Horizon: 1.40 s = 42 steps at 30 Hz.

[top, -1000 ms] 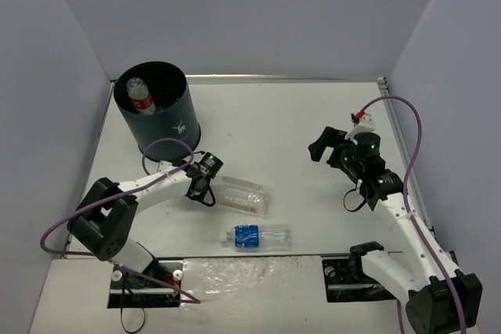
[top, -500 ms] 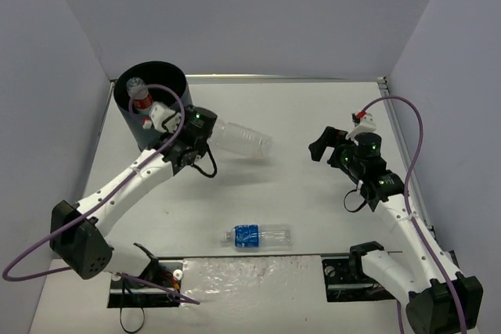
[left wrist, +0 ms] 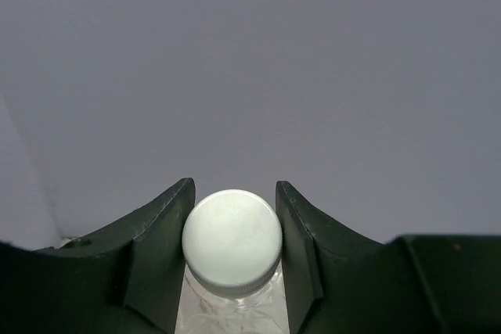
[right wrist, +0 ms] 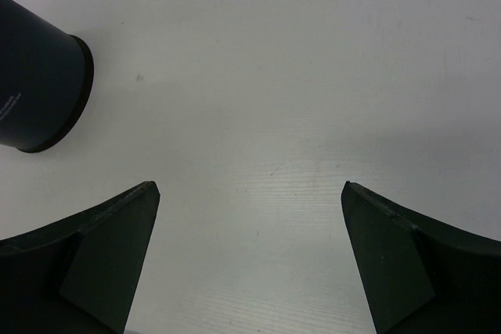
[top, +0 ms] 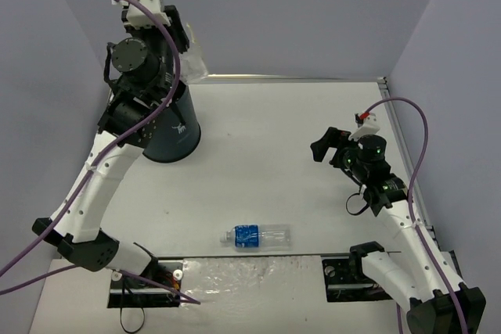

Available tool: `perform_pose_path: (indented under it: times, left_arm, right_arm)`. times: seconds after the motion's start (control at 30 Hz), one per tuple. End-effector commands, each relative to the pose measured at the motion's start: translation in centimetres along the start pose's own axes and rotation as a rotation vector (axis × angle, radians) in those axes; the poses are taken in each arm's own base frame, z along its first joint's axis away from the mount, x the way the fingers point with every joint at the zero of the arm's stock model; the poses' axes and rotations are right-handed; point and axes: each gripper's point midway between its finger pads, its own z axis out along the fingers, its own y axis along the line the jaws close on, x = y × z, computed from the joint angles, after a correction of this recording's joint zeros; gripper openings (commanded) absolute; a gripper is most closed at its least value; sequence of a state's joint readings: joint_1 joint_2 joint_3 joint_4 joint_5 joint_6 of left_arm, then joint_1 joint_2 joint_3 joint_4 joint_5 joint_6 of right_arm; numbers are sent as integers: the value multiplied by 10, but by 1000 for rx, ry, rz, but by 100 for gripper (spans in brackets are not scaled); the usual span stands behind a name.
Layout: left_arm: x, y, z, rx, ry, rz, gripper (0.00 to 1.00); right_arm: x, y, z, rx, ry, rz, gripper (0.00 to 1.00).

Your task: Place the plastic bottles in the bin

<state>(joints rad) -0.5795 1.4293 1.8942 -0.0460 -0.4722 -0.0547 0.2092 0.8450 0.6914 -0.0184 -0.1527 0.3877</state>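
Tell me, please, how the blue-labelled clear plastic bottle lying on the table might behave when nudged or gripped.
The clear plastic bottle with the blue label lies on its side, so a sideways nudge would probably roll it. It looks empty, hence likely light. Its thin-looking clear wall may dent under a firm squeeze.
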Motion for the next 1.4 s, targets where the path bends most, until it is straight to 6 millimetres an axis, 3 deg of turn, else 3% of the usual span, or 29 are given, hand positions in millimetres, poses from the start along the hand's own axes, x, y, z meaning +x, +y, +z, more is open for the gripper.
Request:
perform_pose_path:
  times: [0.0,0.27,0.5,0.7,0.87,1.0,1.1,1.2,1.27,1.3,1.37]
  left_arm:
    - [-46,49,5,-145,-105,330,0]
    - [-7,106,24,-237,23,403,0]
    - [58,131,45,-256,162,358,0]
    - [101,158,58,-273,309,307,0]
    - [141,178,59,-301,434,333,0]
    - [168,199,47,-370,527,370,0]
    - [193,208,34,-399,549,277,18]
    - [191,208,24,-404,519,205,38]
    - [188,206,21,-404,498,181,64]
    - [186,206,19,-408,496,173,68]
    - [171,206,14,-421,472,160,87]
  right_arm:
    - [-16,1,5,-1,-60,-21,100]
    - [-5,-5,15,21,-16,-17,100]
    - [-1,-11,19,45,-5,-18,100]
    - [0,-13,21,54,1,-20,100]
    - [1,-16,23,69,3,-22,100]
    - [2,-17,24,76,6,-23,100]
    - [2,-19,25,86,9,-24,100]
    - [3,-19,26,83,14,-22,100]
    - [3,-19,26,82,11,-22,100]
    - [3,-18,26,81,12,-21,100]
    - [3,-17,25,77,11,-22,100]
